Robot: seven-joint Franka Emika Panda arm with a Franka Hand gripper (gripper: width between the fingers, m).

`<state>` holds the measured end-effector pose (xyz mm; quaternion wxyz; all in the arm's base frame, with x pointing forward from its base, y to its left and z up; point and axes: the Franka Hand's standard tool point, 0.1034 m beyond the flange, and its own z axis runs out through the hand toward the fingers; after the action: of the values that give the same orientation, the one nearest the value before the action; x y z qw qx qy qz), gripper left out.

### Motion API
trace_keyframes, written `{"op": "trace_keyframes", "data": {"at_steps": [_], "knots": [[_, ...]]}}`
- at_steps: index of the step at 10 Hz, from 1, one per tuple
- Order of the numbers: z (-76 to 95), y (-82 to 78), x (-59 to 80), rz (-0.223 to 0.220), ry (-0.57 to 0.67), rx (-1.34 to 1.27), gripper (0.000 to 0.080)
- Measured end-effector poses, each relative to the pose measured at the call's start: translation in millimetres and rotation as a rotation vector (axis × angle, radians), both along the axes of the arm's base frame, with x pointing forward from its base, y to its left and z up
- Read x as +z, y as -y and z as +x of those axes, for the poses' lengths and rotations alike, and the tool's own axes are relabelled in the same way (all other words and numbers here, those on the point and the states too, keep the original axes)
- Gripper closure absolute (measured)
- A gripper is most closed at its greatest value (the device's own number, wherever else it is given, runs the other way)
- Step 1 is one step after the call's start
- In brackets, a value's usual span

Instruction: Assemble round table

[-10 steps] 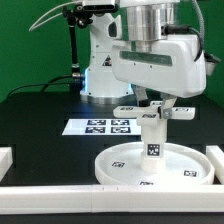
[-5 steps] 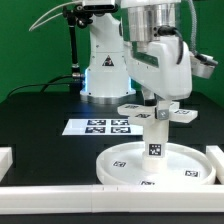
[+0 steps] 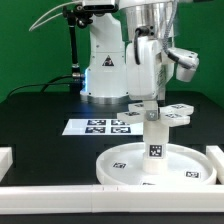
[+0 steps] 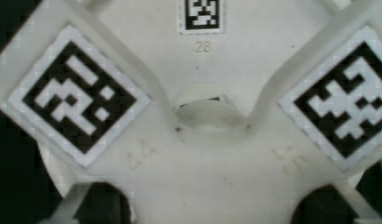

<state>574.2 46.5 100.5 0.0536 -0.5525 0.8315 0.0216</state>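
Since a second ago your wrist has rotated, turning the base point(image 3: 158, 113) atop the leg point(image 3: 153, 150), which stands in the disc point(image 3: 120, 165) near you. Your gripper point(image 3: 153, 100) looks pinched on the base, so I judge it is screwing on.

Bright, even light falls from above; white parts glare against the black table point(image 3: 40, 115). The wrist view is soft and blurred, dark at its corners.

Round disc point(image 3: 155, 163), cylinder leg point(image 3: 153, 140) and cross-shaped base point(image 4: 188, 105): smooth white plastic, faintly glossy, carrying matt black-and-white printed tags. Surface point(image 3: 40, 115): matt black. Marker board point(image 3: 98, 127): flat white sheet. Robot arm point(image 3: 150, 55): glossy white casing.
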Motion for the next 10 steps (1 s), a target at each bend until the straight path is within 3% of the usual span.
{"op": "trace_keyframes", "data": {"at_steps": [4, 7, 8, 10], "knots": [[-0.2, -0.1, 0.1, 0.037, 0.003, -0.243, 0.0354], [-0.7, -0.2, -0.9, 0.036, 0.011, -0.209, 0.0349], [-0.6, -0.7, -0.8, 0.036, 0.011, -0.208, 0.0182], [4.1, -1.9, 11.1, 0.044, 0.034, -0.171, 0.0160]]}}
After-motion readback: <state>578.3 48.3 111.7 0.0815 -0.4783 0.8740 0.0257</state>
